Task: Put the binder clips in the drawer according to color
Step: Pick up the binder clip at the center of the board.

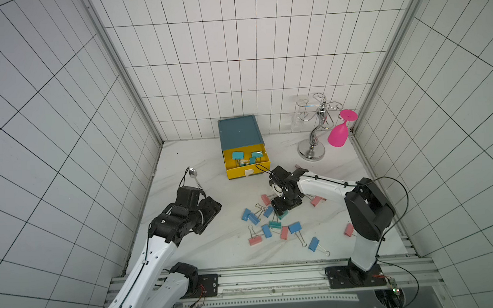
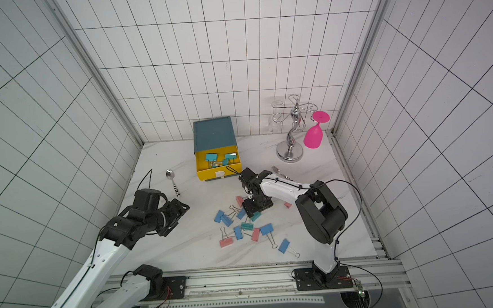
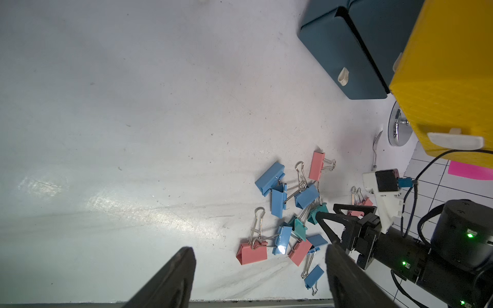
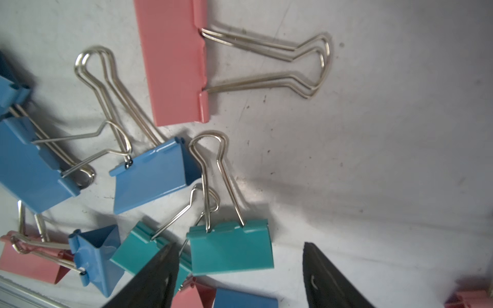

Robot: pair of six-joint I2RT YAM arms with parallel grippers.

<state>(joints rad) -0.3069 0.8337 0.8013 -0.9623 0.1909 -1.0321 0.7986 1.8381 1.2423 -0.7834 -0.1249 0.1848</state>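
Several binder clips, blue (image 1: 295,227), salmon-pink (image 1: 255,241) and teal (image 1: 275,224), lie scattered on the white table. The yellow drawer (image 1: 247,170) stands pulled out of its dark blue box (image 1: 239,130) and holds teal clips (image 1: 237,156). My right gripper (image 1: 281,214) points down into the pile, open. In the right wrist view its fingertips (image 4: 165,256) stand either side of a teal clip (image 4: 229,253) without pinching it, and a second teal clip (image 4: 133,253) lies beside it. My left gripper (image 1: 209,214) hovers open and holds nothing, left of the pile (image 3: 282,237).
A spoon (image 1: 193,175) lies left of the drawer and a fork (image 2: 277,170) lies right of it, by my right arm. A chrome glass rack (image 1: 312,150) with a hanging pink glass (image 1: 339,134) stands at the back right. Tiled walls close three sides.
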